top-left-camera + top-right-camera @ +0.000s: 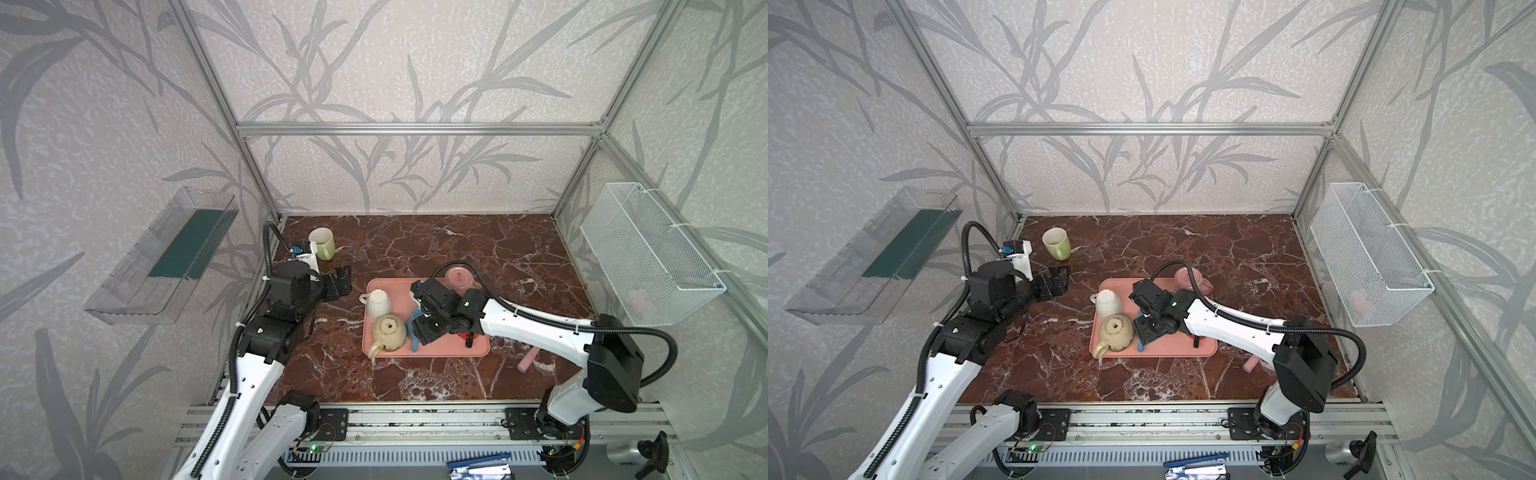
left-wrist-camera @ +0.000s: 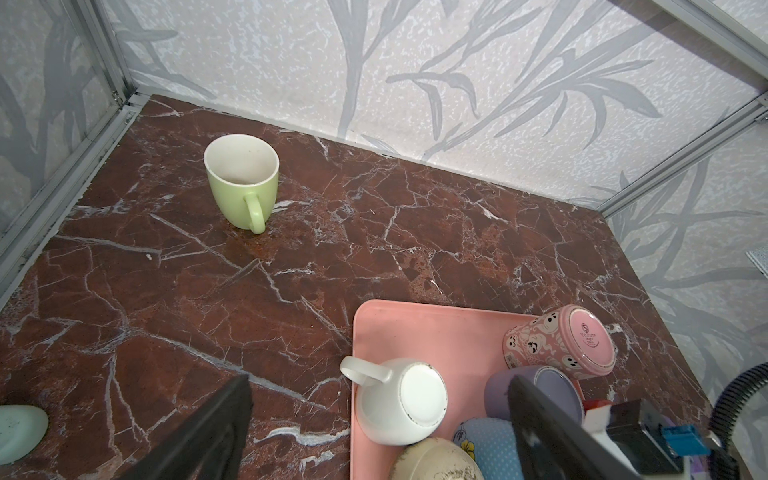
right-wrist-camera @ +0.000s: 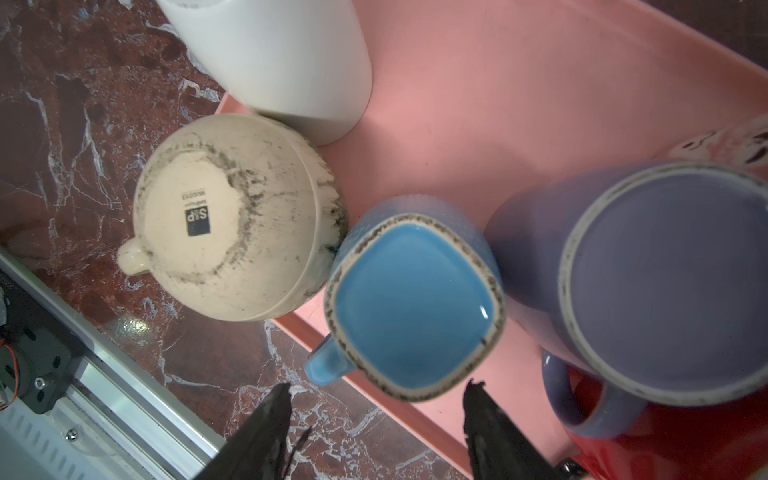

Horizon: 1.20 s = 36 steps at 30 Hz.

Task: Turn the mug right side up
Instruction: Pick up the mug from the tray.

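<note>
A pink tray (image 1: 457,353) carries several upside-down mugs. Among them are a white one (image 1: 378,303), a cream one (image 1: 388,330), a blue square-based one (image 3: 411,307), a purple one (image 3: 665,282) and a pink patterned one (image 1: 459,276). My right gripper (image 3: 378,392) hovers open just above the blue mug (image 1: 415,332), a finger on either side of its near edge and touching nothing. My left gripper (image 1: 338,282) stands open over bare table left of the tray, facing the white mug (image 2: 401,401). A green mug (image 1: 322,243) stands upright at the back left.
A pink stick-like object (image 1: 527,362) lies on the marble table right of the tray. A wire basket (image 1: 648,253) hangs on the right wall and a clear bin (image 1: 162,257) on the left wall. A red object (image 3: 665,453) sits under the purple mug's handle.
</note>
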### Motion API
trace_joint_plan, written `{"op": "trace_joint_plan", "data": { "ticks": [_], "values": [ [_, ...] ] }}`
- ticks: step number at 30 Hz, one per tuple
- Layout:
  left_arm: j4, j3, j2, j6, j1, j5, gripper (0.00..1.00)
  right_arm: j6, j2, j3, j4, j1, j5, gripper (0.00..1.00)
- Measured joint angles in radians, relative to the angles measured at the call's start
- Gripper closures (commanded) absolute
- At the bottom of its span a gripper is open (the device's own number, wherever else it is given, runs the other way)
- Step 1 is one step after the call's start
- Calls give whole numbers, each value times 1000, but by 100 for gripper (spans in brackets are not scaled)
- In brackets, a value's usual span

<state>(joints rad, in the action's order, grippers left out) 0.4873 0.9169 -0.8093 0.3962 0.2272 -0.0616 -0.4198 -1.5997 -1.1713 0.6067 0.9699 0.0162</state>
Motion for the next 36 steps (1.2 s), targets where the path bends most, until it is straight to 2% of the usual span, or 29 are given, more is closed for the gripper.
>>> {"op": "trace_joint_plan", "data": {
  "ticks": [21, 36],
  "values": [
    [5, 0, 8, -3, 16, 3, 6, 37, -155, -113, 15, 0, 50, 38],
    [7, -2, 10, -3, 21, 4, 6, 90, -214, -195, 84, -3, 89, 63]
  ]
}}
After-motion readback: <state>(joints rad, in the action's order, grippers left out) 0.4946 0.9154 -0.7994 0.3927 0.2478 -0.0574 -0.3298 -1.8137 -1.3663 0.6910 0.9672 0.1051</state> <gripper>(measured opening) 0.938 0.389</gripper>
